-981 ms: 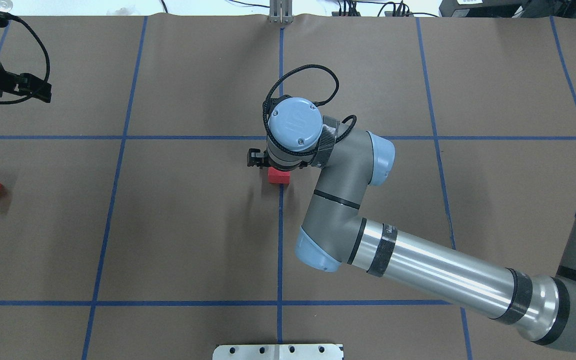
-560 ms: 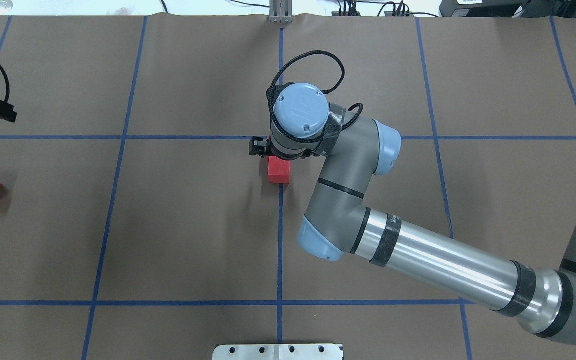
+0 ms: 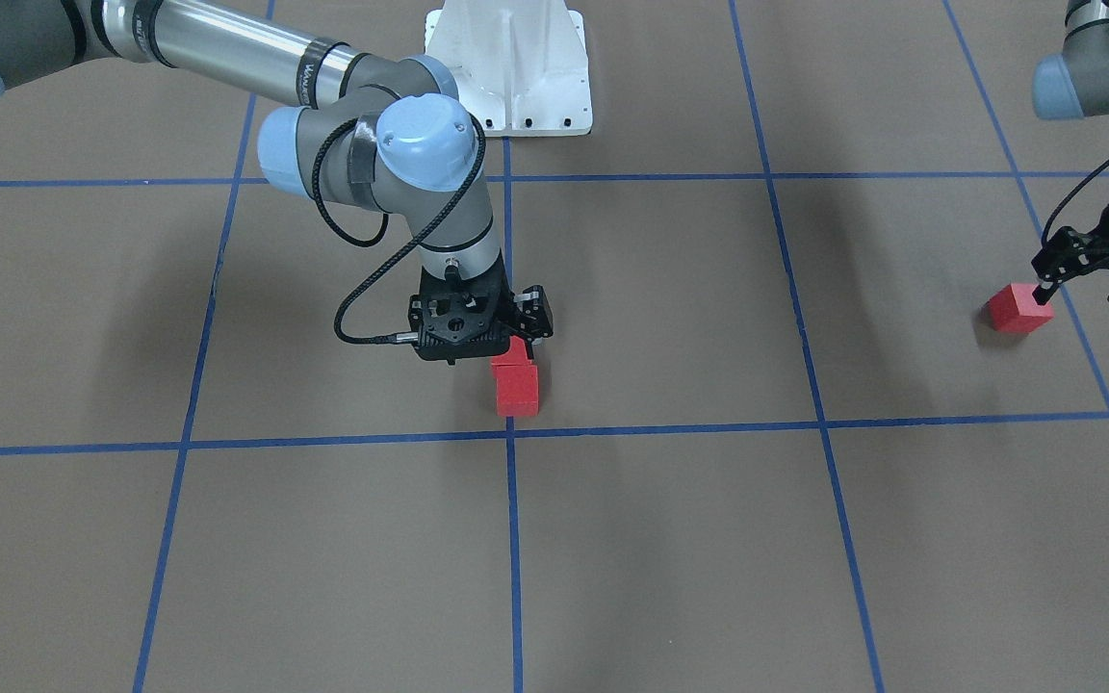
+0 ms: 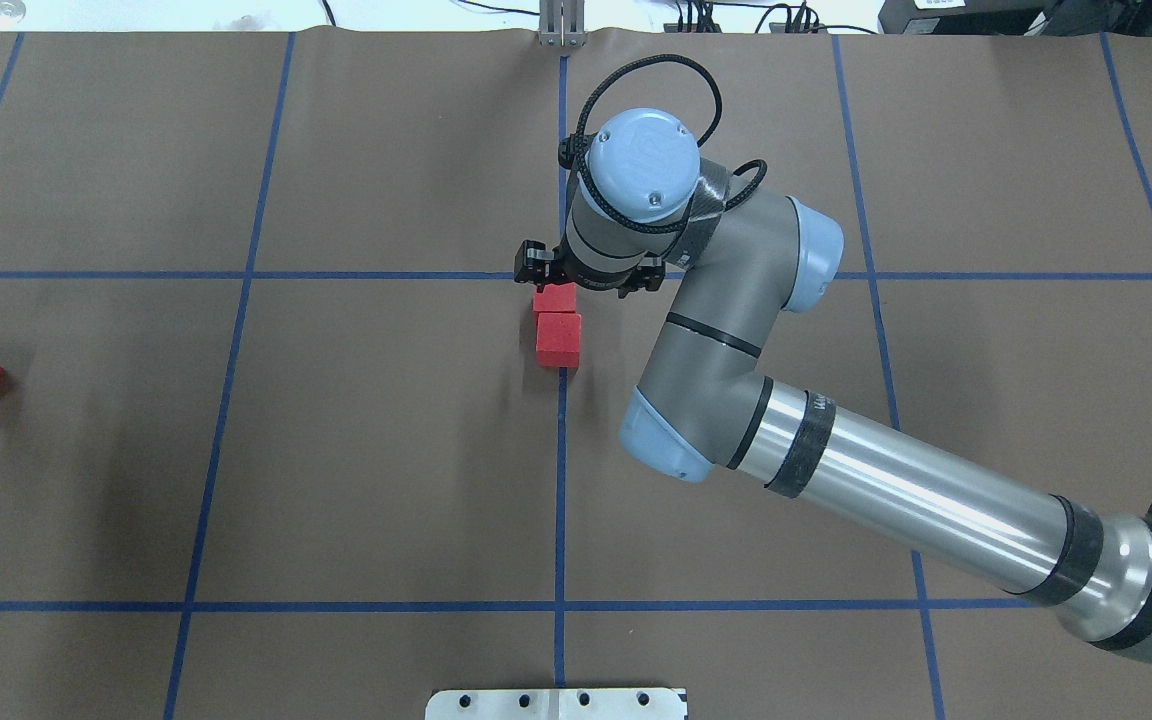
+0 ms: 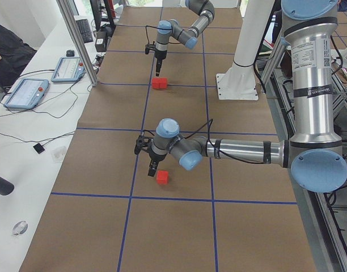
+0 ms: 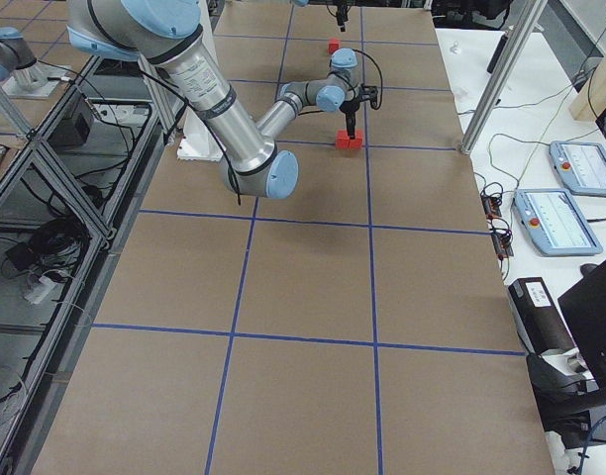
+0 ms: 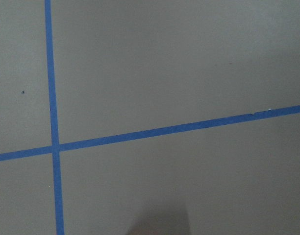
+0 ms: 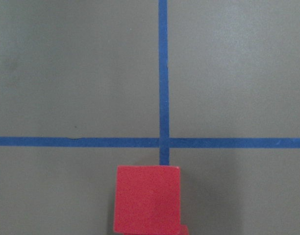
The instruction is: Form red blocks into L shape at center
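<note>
Two blue tape lines cross at the center (image 4: 562, 275) of the brown grid-marked paper surface (image 4: 366, 450). Seen from overhead, the grey-and-silver right arm (image 4: 886, 490) reaches in from 4 o'clock and hangs its black right gripper (image 3: 511, 339) over that crossing. The jaws show on both sides of the wrist and are spread wide.

At the far 9 o'clock edge the black left gripper (image 3: 1082, 287) has its fingers spread. The fingertips are still well above the lone small matte red cube (image 3: 1020, 308). The overhead frame cuts this cube at its left border.

Two more small matte red cubes sit face to face just at 6 o'clock of the center. The inner cube (image 4: 556, 299) is partly under the wrist, and the outer cube (image 4: 558, 340) is fully visible. Their row's long axis runs 12 to 6 o'clock along the tape line, shifted slightly toward 9. Brown paper surrounds the pair on all sides, and the surface's edges are well apart from it.
</note>
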Tool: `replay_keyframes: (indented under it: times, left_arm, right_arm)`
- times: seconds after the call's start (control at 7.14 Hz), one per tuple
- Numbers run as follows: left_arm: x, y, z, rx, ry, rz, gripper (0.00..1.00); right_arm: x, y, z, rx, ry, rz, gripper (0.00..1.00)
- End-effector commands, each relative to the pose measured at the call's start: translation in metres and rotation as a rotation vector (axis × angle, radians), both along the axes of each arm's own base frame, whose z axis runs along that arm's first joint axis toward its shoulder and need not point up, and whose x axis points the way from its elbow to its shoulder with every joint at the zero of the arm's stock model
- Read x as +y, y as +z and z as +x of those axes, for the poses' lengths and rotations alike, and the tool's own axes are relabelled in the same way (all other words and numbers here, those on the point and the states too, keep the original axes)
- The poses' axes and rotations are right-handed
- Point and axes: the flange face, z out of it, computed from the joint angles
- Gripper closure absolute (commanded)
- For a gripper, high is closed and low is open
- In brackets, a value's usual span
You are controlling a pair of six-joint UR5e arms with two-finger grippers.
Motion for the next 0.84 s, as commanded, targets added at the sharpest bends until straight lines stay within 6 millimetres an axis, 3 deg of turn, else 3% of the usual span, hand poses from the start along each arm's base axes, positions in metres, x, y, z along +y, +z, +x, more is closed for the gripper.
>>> replay_keyframes:
  times: [0.0, 0.42, 0.7]
  left_arm:
    - [0.011, 0.033, -0.003, 0.066, -0.08, -0.029, 0.0]
    - [0.014, 0.034, -0.001, 0.081, -0.103, -0.061, 0.0]
    - [0.019, 0.032, 0.024, 0.079, -0.085, -0.072, 0.0]
  right_arm:
    - [0.0, 0.01, 0.022, -0.012, -0.005, -0.002, 0.02]
    - [-0.01, 0.004, 0.039, -0.037, -0.01, -0.015, 0.02]
    - [-0.015, 0.001, 0.048, -0.038, -0.002, -0.017, 0.02]
